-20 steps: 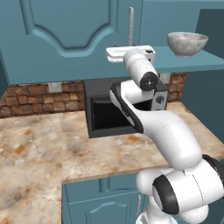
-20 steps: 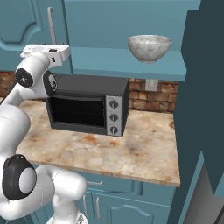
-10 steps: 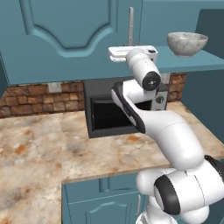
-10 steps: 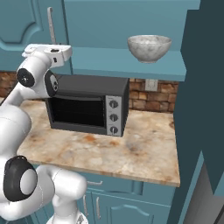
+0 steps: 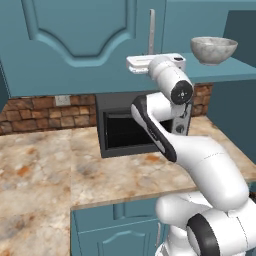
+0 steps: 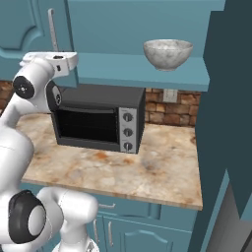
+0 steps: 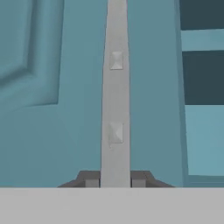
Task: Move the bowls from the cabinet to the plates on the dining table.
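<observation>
A grey-white marbled bowl (image 5: 214,49) (image 6: 168,53) stands upright on the teal shelf (image 5: 220,74) (image 6: 128,69) of the cabinet, to the right of my hand. The cabinet's left door (image 5: 75,40) is slightly ajar, with a long silver bar handle (image 5: 151,25) (image 6: 51,27) (image 7: 115,96) along its edge. My gripper (image 7: 115,180) (image 6: 53,53) is shut on the lower end of that handle, with one dark finger (image 7: 91,178) pressed against each side of the bar. The plates and the dining table are out of view.
A black toaster oven (image 5: 135,131) (image 6: 98,118) sits on the beige marbled counter (image 5: 50,170) (image 6: 152,170) under the shelf, in front of a brick backsplash. A tall dark teal panel (image 6: 231,98) rises at the right. My arm reaches up in front of the oven.
My hand has edged slightly back with the handle. The door has swung out a little; the bowl and the oven stand as before.
</observation>
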Controlling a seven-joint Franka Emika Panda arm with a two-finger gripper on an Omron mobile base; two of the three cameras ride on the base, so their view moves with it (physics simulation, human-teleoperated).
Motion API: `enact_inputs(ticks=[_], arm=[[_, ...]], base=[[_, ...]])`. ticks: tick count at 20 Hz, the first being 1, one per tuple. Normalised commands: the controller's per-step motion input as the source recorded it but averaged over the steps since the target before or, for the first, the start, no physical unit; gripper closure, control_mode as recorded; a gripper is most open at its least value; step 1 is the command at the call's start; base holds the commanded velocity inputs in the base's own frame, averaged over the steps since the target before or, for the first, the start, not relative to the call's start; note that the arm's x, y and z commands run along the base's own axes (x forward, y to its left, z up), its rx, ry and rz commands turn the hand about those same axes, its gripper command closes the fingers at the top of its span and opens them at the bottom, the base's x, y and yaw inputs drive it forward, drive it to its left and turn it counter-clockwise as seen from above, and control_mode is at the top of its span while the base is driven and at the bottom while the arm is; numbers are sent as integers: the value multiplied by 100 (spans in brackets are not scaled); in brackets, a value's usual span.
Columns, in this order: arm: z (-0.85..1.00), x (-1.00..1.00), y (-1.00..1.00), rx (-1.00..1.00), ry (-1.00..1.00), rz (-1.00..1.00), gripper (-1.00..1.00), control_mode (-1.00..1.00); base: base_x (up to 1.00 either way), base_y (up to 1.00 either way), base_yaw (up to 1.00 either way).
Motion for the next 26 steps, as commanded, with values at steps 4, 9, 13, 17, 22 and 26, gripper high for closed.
enact_inputs(ticks=[4, 9, 13, 17, 22, 26], arm=[[0, -66, 1, -7, 15, 3, 100, -100], [0, -74, 8, -7, 13, 2, 100, -100], [0, -76, 14, -7, 11, 1, 100, -100], [0, -74, 20, -7, 10, 1, 100, -100], [-1, -71, 25, -7, 9, 0, 100, -100], [-2, -55, 27, -7, 7, 0, 100, -100]], base=[[0, 0, 0], [0, 0, 0], [0, 0, 0], [0, 0, 0], [0, 0, 0], [0, 0, 0]])
